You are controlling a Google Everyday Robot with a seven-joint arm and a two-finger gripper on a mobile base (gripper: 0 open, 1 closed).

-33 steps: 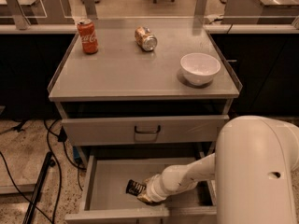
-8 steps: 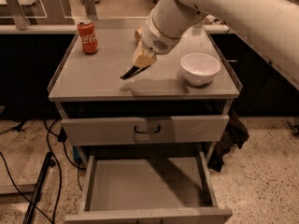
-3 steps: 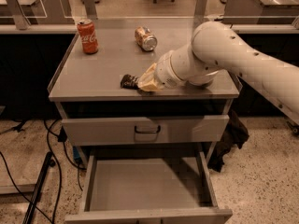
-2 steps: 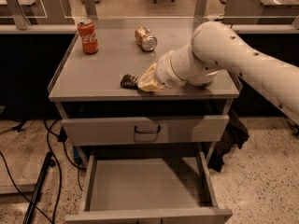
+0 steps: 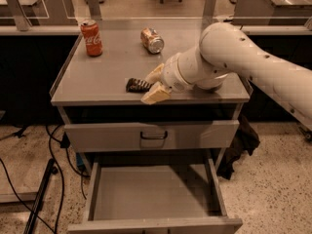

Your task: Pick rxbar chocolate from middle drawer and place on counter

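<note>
The rxbar chocolate [image 5: 137, 85], a small dark bar, lies flat on the counter [image 5: 102, 72] near its front edge. My gripper [image 5: 153, 84] is right beside the bar's right end. Its cream fingers [image 5: 156, 94] are spread open, one on each side of that end. The middle drawer [image 5: 151, 195] is pulled out below and its grey floor holds nothing. My white arm reaches in from the right across the counter.
A red cola can [image 5: 91, 37] stands at the counter's back left. A tan dented can [image 5: 152, 40] lies at the back middle. A shut drawer front with a dark handle [image 5: 153, 135] sits under the counter. Cables [image 5: 48, 169] run over the speckled floor at left.
The bar came out of the drawer and up onto the counter. In the last second the fingers have spread apart around it, and the bar rests on the counter.
</note>
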